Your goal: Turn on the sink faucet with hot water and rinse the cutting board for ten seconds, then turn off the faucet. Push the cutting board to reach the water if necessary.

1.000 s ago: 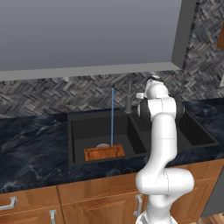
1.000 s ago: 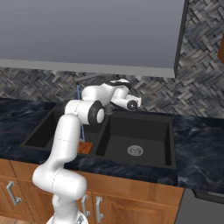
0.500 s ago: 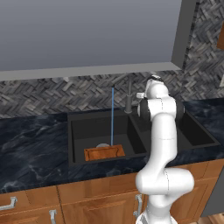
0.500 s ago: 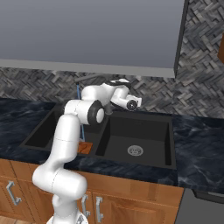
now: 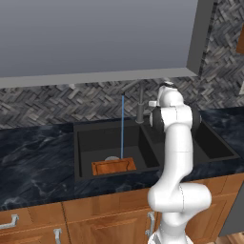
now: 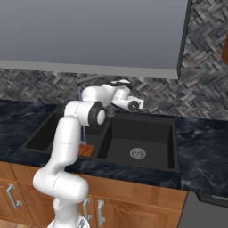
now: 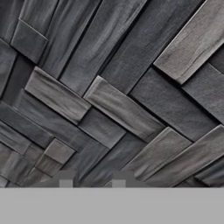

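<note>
Down in the sink's (image 5: pixel 83 143) left basin, the cutting board (image 5: pixel 113 166) hugs the near wall under the water (image 5: pixel 122 125); arm raised toward backsplash, pincer (image 7: pixel 92 183) state unclear.

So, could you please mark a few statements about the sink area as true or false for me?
1. The water is running. True.
2. The cutting board lies in the right basin. False: it lies in the left basin of the sink.
3. The stream lands at the board's far edge. True.
4. The gripper is holding the board. False: it faces the herringbone backsplash, up by the faucet.
5. The countertop is white. False: dark marbled.
</note>
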Motion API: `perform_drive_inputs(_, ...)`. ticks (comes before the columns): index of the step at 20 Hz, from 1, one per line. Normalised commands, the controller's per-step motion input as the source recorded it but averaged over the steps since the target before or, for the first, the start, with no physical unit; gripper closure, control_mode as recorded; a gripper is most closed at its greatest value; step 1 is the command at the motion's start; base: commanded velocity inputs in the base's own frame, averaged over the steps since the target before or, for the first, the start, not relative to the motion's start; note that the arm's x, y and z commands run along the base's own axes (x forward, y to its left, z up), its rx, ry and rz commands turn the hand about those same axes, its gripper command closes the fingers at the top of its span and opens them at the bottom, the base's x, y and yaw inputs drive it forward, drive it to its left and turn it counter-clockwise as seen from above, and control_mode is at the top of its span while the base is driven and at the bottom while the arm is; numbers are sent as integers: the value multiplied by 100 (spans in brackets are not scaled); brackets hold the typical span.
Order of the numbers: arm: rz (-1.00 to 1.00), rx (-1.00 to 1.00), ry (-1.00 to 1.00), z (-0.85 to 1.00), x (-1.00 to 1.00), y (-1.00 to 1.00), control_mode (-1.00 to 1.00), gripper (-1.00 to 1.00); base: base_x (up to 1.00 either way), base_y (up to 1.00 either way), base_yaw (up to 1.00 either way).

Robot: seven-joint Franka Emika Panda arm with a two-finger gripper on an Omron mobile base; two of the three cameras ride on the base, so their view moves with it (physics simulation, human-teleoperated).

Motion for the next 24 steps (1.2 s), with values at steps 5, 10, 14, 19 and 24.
perform_drive_inputs(5, 0, 0, 7, -36, -35, -52, -100, 100, 0, 0, 0)
perform_drive_inputs(10, 0, 0, 6, -36, -26, -56, -100, 100, 0, 0, 0)
perform_drive_inputs(14, 0, 0, 5, -14, -9, -53, -100, 100, 0, 0, 0)
perform_drive_inputs(19, 0, 0, 7, 0, -6, -25, -100, 100, 0, 0, 0)
perform_drive_inputs(24, 0, 0, 6, 3, -10, -8, -100, 100, 0, 0, 0)
